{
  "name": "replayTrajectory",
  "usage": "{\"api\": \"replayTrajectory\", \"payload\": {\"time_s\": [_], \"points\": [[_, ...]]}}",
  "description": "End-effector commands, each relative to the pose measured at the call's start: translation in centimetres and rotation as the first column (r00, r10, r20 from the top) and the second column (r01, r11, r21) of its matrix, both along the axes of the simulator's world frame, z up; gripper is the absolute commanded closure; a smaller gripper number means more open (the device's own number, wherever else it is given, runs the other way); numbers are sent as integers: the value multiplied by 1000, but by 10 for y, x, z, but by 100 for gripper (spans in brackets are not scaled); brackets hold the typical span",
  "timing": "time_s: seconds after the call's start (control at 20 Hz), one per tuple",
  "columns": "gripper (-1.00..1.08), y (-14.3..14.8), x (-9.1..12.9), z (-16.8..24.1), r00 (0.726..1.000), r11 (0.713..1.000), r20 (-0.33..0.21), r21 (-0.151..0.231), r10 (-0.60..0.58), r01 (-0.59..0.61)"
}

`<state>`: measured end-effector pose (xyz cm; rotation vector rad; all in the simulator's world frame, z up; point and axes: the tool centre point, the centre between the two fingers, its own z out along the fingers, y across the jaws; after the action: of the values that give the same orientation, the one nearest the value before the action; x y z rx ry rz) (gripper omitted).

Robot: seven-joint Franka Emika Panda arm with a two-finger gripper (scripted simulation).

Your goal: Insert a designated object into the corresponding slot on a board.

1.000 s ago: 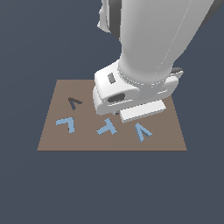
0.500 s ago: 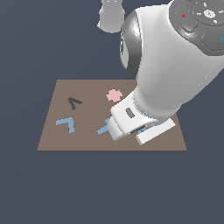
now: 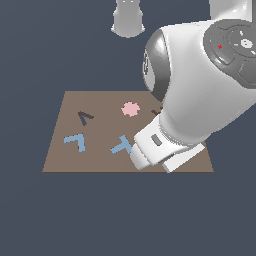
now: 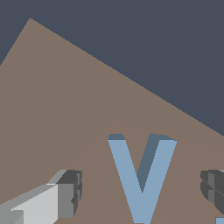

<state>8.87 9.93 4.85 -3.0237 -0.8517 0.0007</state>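
- In the wrist view, the gripper [image 4: 142,192] is standing wide apart, with one grey fingertip [image 4: 70,192] on each side of the light-blue V-shaped piece [image 4: 141,175].
- The fingertips are not touching the piece; bare brown surface is showing between each pad and the arms of the V, so the tool is holding nothing.
- The V-shaped piece is lying flat on the brown board [image 4: 65,109], between the two fingers.
- In the exterior view, the big white arm is covering the gripper and the V-shaped piece, at the board's [image 3: 60,155] side toward the exterior view's right.
- The dark V-shaped slot [image 3: 85,118] is sitting near the exterior view's left, well apart from the arm.
- A blue L-shaped piece [image 3: 75,142], a blue T-shaped piece [image 3: 121,145] and a pink round spot [image 3: 130,108] are also lying on the board.
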Motion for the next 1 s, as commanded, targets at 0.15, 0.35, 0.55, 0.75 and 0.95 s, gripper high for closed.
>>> {"api": "replayTrajectory", "payload": {"time_s": [0.15,0.35,0.55,0.75,0.95], "points": [[-92,-1,0,2,1000,1000,0,0,-4,4],[-92,0,0,-3,1000,1000,0,0,-3,3],[-92,-1,-1,-17,1000,1000,0,0,-4,4],[108,-1,-1,-19,1000,1000,0,0,-4,4],[108,-1,-1,-19,1000,1000,0,0,-4,4]]}}
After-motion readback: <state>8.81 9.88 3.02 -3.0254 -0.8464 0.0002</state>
